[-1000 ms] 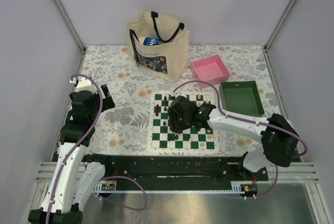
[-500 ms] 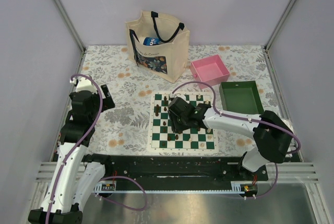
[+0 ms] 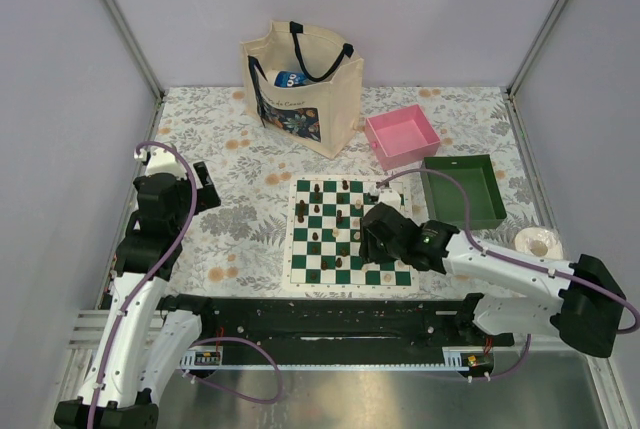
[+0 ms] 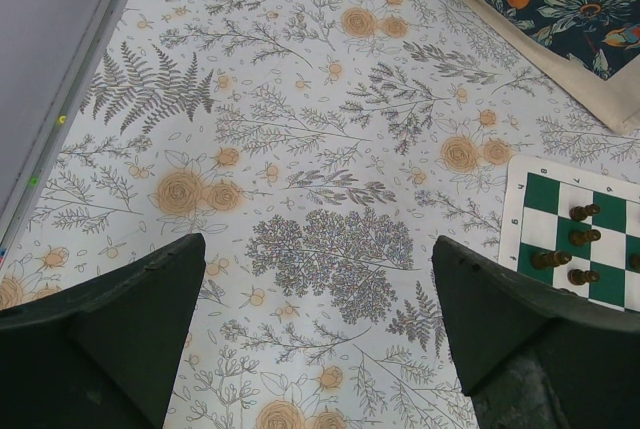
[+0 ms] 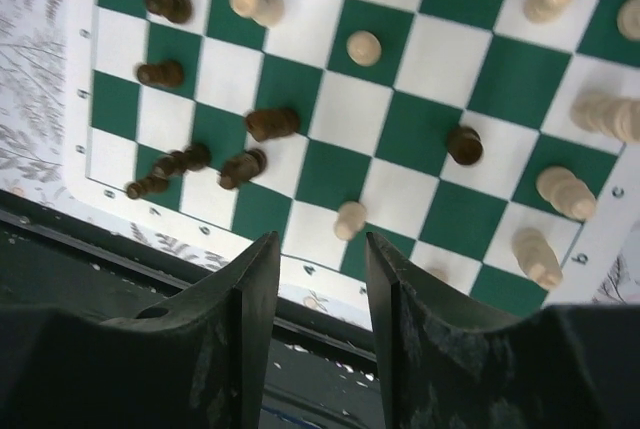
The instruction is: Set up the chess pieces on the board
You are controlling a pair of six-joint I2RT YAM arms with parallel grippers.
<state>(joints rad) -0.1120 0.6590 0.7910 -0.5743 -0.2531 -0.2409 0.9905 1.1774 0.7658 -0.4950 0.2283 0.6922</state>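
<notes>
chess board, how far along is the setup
Done: pieces are on the board, but dark pieces and cream pieces sit mixed across it, not in rows. In hand: nothing; the right end effector hovers open over the near edge, the left end effector is open off-board. Left: sorting nearly everything.

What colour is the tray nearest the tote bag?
Pink tray, clearest in the top external view.
</notes>
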